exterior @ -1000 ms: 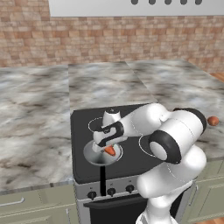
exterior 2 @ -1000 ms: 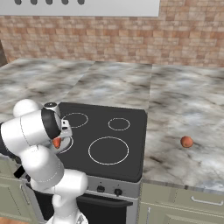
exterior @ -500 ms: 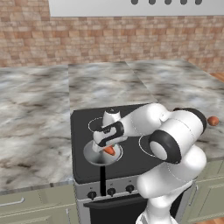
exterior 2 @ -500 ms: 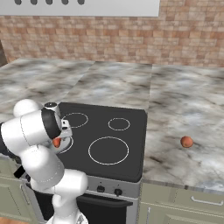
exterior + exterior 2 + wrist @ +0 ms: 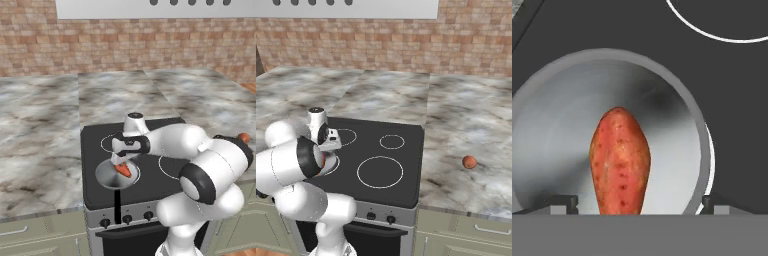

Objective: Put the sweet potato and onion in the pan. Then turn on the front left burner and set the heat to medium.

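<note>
The orange-red sweet potato [image 5: 619, 162] lies inside the shiny silver pan [image 5: 698, 125], seen also from the left base as sweet potato [image 5: 123, 170] in pan [image 5: 106, 176] with its black handle [image 5: 117, 205] pointing to the stove's front. My gripper [image 5: 637, 202] hangs just above it, open, one fingertip [image 5: 562, 202] on each side and clear of the tuber. From the left base the gripper [image 5: 120, 161] points down into the pan. The pan covers the front left burner [image 5: 712, 150], of which a thin white arc shows. The round onion [image 5: 469, 162] rests on the counter right of the stove.
The black glass stovetop [image 5: 406, 140] has four outlined rings, the largest [image 5: 380, 171] at the front right. Knobs [image 5: 127, 218] line the stove's front panel. Marble counter [image 5: 40, 135] runs on both sides, with a brick wall behind.
The jaws have spread wide and let go of the sweet potato, which now lies in the pan. The arm has risen from the pan.
</note>
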Motion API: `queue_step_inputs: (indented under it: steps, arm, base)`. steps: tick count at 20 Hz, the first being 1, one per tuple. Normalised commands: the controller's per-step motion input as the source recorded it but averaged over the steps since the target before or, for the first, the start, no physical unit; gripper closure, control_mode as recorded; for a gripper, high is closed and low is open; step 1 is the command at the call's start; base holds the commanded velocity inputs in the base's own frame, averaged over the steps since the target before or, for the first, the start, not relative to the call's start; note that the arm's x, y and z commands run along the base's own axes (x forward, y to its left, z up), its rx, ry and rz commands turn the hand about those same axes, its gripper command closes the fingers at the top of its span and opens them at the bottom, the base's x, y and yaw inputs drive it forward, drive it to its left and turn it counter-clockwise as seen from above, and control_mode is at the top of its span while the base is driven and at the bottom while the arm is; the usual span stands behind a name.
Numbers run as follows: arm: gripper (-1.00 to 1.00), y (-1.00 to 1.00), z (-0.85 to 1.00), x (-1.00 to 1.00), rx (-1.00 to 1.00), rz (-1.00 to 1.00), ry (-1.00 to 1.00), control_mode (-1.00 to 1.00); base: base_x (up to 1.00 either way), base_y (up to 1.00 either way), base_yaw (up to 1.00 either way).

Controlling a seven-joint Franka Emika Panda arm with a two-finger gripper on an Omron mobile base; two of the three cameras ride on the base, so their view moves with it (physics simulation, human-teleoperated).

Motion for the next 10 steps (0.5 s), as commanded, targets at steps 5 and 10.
queue_step_inputs:
  steps: [5,10]
  arm:
    - [-1.0,-0.69,0.49,-0.04,0.02,-0.05,0.0,-1.0]
    - [-1.0,-0.79,0.32,0.0,0.0,-0.08,0.03,-1.0]
  base:
    - [0.0,0.0,0.0]
    - [0.0,0.0,0.0]
